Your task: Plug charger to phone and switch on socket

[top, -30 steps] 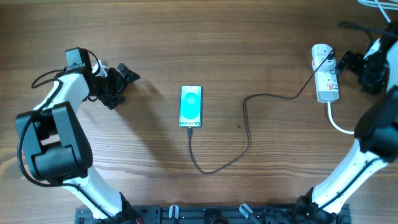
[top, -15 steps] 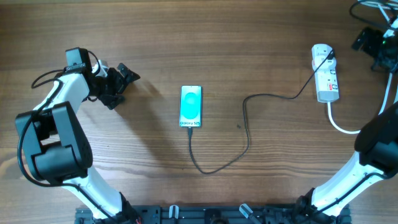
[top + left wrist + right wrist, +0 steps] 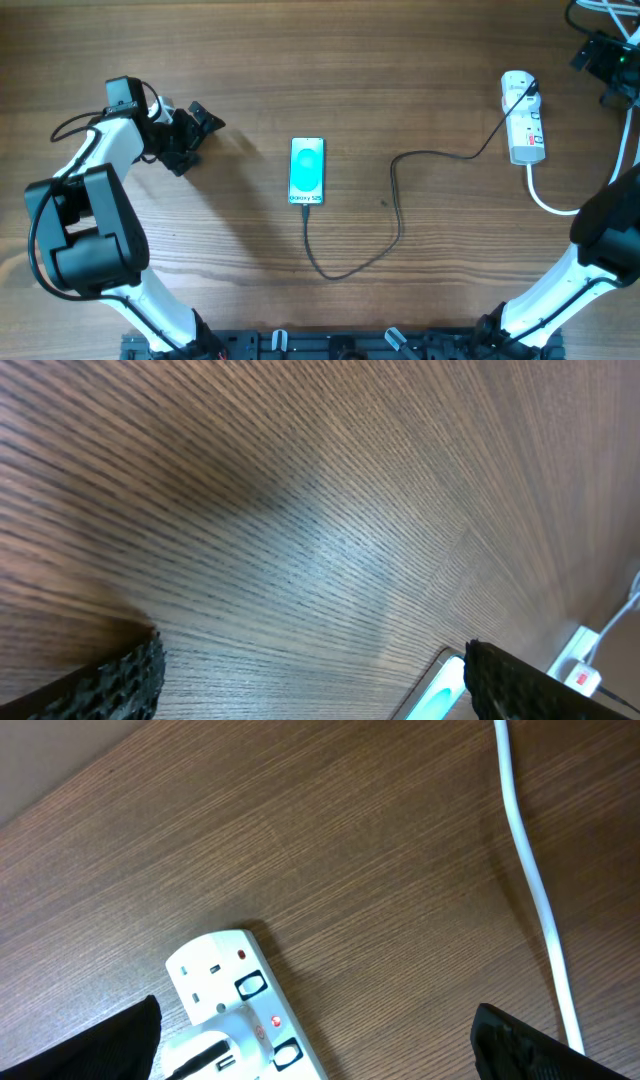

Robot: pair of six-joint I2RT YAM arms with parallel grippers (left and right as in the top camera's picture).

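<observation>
From overhead only, charger (image 3: 307,228) reaches phone (image 3: 307,171).

A wood-grain table (image 3: 420,60) carries a phone (image 3: 307,171) lying flat near its middle, its teal screen up and the end with the black text towards the near edge. The charger (image 3: 398,215), a thin black cable, meets that end of the phone, loops towards the near edge, then bends back and runs across to the socket (image 3: 523,131). The socket is a white strip lying lengthwise near the right far corner, and from its near end a white cable (image 3: 543,200) curves off towards the right edge.
</observation>
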